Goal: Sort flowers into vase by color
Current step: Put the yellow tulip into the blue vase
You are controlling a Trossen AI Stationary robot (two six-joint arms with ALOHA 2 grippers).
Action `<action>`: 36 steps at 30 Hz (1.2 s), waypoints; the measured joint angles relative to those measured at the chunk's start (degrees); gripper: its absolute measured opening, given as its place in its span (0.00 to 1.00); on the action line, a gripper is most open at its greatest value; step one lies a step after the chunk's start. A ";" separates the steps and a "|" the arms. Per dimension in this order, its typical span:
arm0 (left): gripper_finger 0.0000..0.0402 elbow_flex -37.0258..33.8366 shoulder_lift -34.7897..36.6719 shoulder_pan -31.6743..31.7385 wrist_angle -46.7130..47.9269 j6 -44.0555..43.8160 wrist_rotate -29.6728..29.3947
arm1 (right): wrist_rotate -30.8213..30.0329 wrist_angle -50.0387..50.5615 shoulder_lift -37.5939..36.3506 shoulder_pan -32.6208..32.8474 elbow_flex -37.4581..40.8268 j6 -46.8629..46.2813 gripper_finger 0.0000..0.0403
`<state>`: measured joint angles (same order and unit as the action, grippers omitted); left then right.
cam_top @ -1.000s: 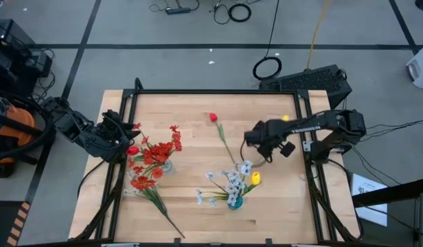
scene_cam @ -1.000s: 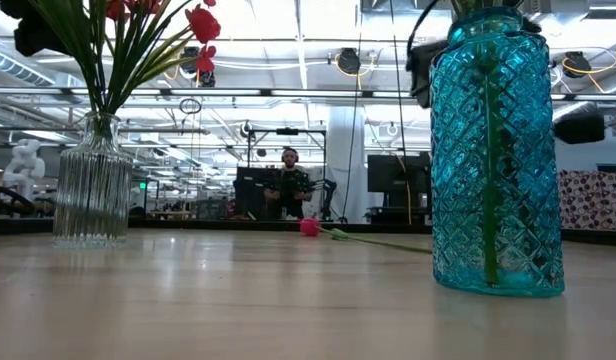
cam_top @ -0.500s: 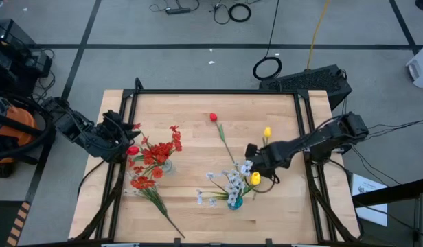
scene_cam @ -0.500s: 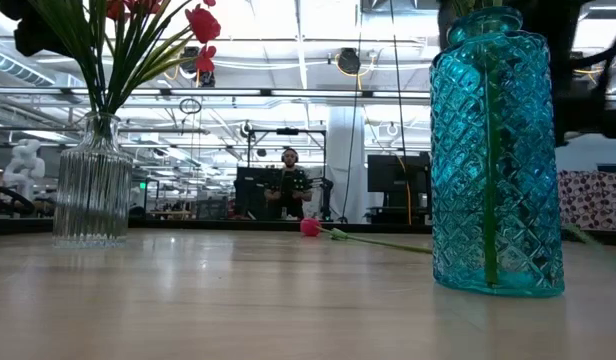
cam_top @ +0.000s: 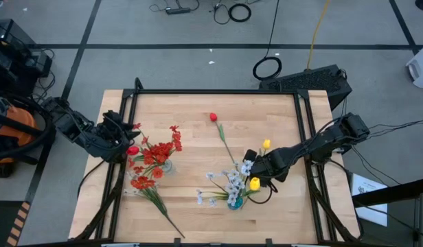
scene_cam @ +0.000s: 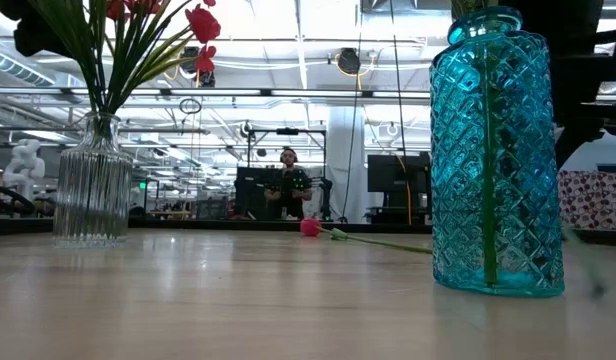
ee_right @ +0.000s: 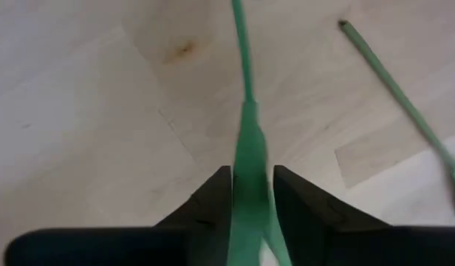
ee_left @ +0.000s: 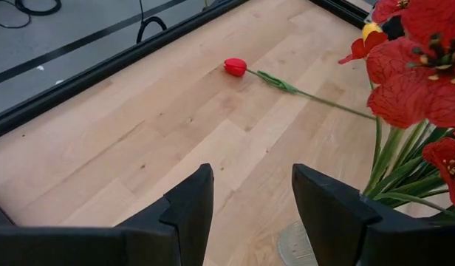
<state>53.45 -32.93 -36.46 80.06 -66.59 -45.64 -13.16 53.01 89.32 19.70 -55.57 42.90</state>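
The clear ribbed vase [cam_top: 158,163] [scene_cam: 92,185] holds red blossoms and red tulips. Beside it lies a red spray [cam_top: 151,192] on the table. The blue vase [cam_top: 233,201] [scene_cam: 496,150] holds white sprays and a yellow tulip [cam_top: 254,182]. A red tulip [cam_top: 213,117] [ee_left: 235,66] lies flat on the table. My right gripper [cam_top: 253,163] [ee_right: 251,174] hovers just beyond the blue vase, opening around a second yellow tulip [cam_top: 266,144]. My left gripper [cam_top: 126,134] [ee_left: 251,193] waits open, left of the clear vase. My right gripper has the yellow tulip's green stalk [ee_right: 250,140] between its two parted fingers. The stalk runs lengthwise out past the fingertips, over the table. In the high view the yellow bloom [cam_top: 266,144] shows on the gripper's far side. Whether the stalk's free end touches the table does not show.
The red tulip's stalk [cam_top: 226,144] [ee_right: 394,85] ends close to my right gripper. Black rails [cam_top: 211,92] frame the table. Bare wood [cam_top: 191,116] lies between the vases and along the far edge. A person [scene_cam: 289,190] sits far behind the table.
My right gripper has swung from the table's right side toward the near edge and down, stopping beside the blue vase. The yellow tulip went with it, its bloom now closer to the white sprays. The left arm has kept still.
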 joint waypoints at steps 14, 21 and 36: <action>0.47 0.00 0.00 -0.01 0.21 -0.02 1.81 | -0.04 8.23 -0.04 -0.07 -0.04 -35.29 0.38; 0.47 0.00 0.00 -0.01 0.23 0.00 2.59 | 0.04 11.99 -0.07 -0.07 -0.05 -76.72 0.35; 0.47 0.00 0.00 -0.01 3.37 0.50 6.52 | 0.82 17.56 -0.07 3.51 -0.09 -141.96 0.33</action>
<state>53.45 -32.93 -36.47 83.44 -66.09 -39.12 -12.34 70.57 89.25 23.22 -55.66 -99.07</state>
